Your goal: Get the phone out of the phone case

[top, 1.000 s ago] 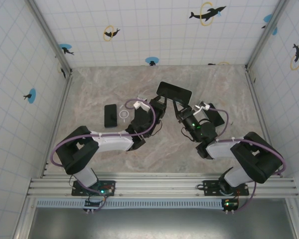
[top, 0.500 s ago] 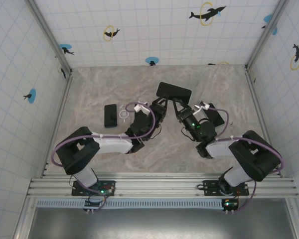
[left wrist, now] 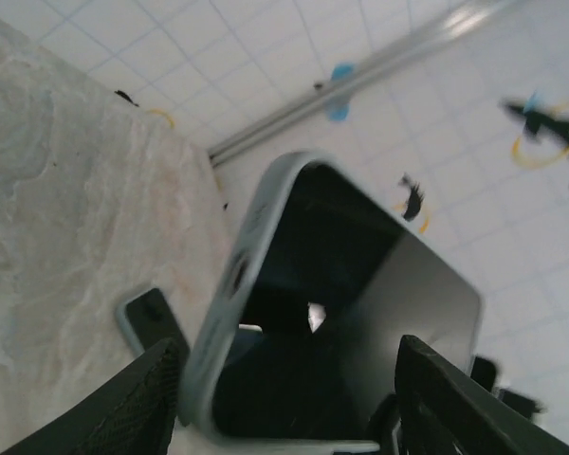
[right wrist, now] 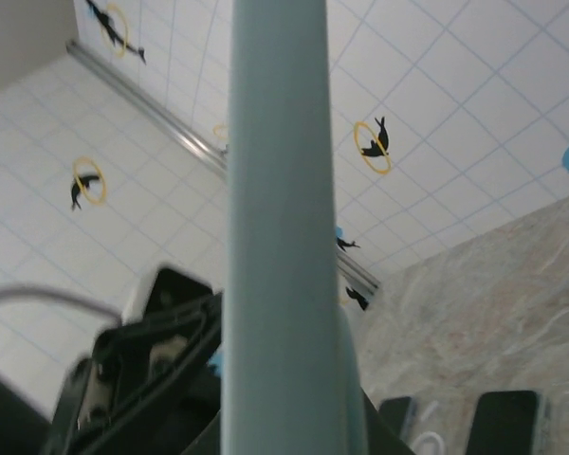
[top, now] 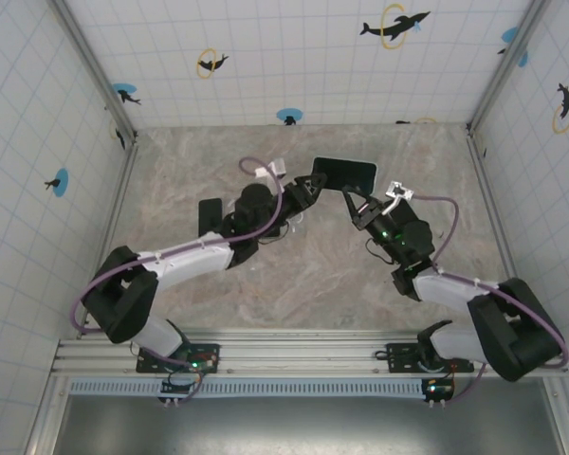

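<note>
Holding the phone case (top: 344, 173) in the air above the far middle of the table (top: 266, 284), long side roughly level, with a gripper at each end of its near edge.

Pinching that near edge, right of the middle, with the right gripper (top: 353, 197), jaws pressed almost together on the thin rim. In the right wrist view, showing the case (right wrist: 275, 190) edge-on as a pale grey-blue band running from top to bottom, with the dark body of the left gripper behind it.

Standing the left gripper (top: 312, 188) at the near left corner of the case, jaws spread wide. In the left wrist view, framing the case (left wrist: 294, 284) between two dark fingers (left wrist: 142, 398), each just beside one side of it; contact impossible to tell.

Presenting the open side of the case to the left wrist camera: grey rim, dark hollow, pale sheen over the right half, small bright spot near the middle. Contents impossible to tell.

Lying flat on the table, well to the left of the case and just beside the left arm: a dark phone (top: 208, 216).

Enclosing the table on three sides: white tiled walls (top: 294, 57) carrying dolphin stickers.
</note>
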